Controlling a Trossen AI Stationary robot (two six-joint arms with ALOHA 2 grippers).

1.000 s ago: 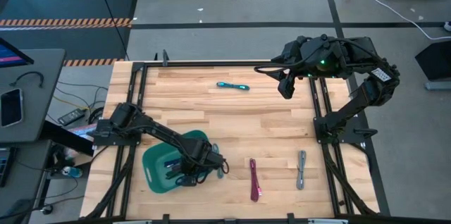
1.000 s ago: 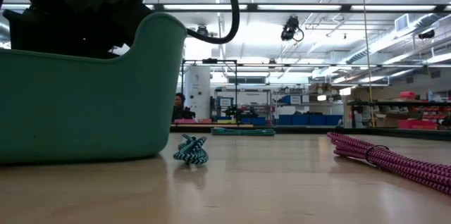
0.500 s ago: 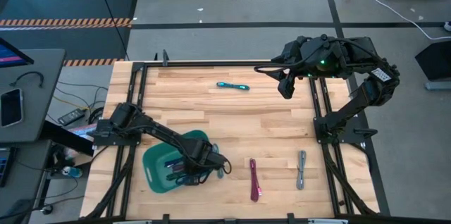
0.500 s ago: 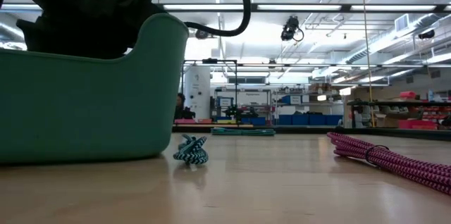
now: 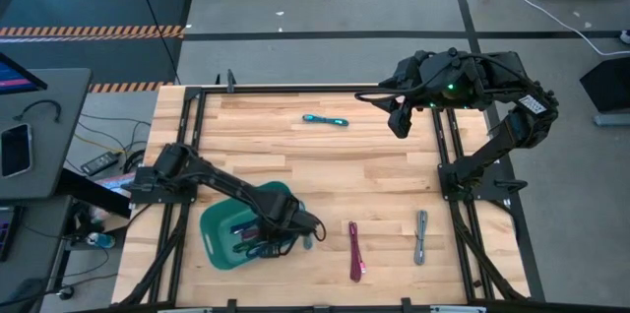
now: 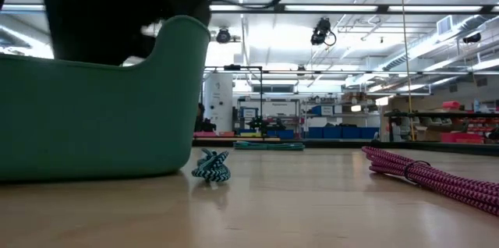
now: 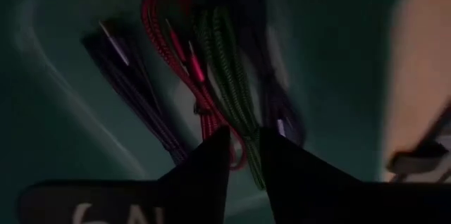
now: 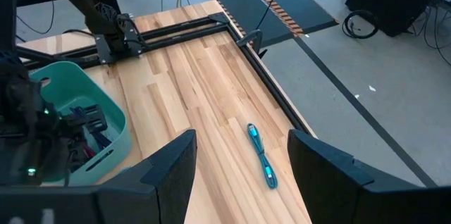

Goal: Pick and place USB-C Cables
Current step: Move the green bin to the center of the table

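Note:
My left gripper [image 5: 279,241] is low inside the teal bin [image 5: 219,224], by its right wall. In the left wrist view it [image 7: 243,146] is open by a narrow gap just over the cables on the bin floor: purple [image 7: 130,86], red [image 7: 176,48], green [image 7: 229,69]. A teal-black cable bundle [image 6: 212,166] lies on the table beside the bin's right wall. A cyan cable [image 5: 325,119] lies near the far edge, a magenta one [image 5: 354,251] and a grey one [image 5: 420,236] near the near edge. My right gripper [image 5: 399,121] waits open above the far right.
A black metal frame [image 5: 448,146] runs along the table's left, far and right edges. Bare wood lies between the cyan cable and the bin. The right wrist view shows the bin [image 8: 106,111] and the cyan cable [image 8: 261,155] far below my open right gripper [image 8: 243,182].
My left gripper has moved a little up and toward the table's right and far edges inside the bin; it shows blurred in the low view. The cables on the table and my right arm have kept still.

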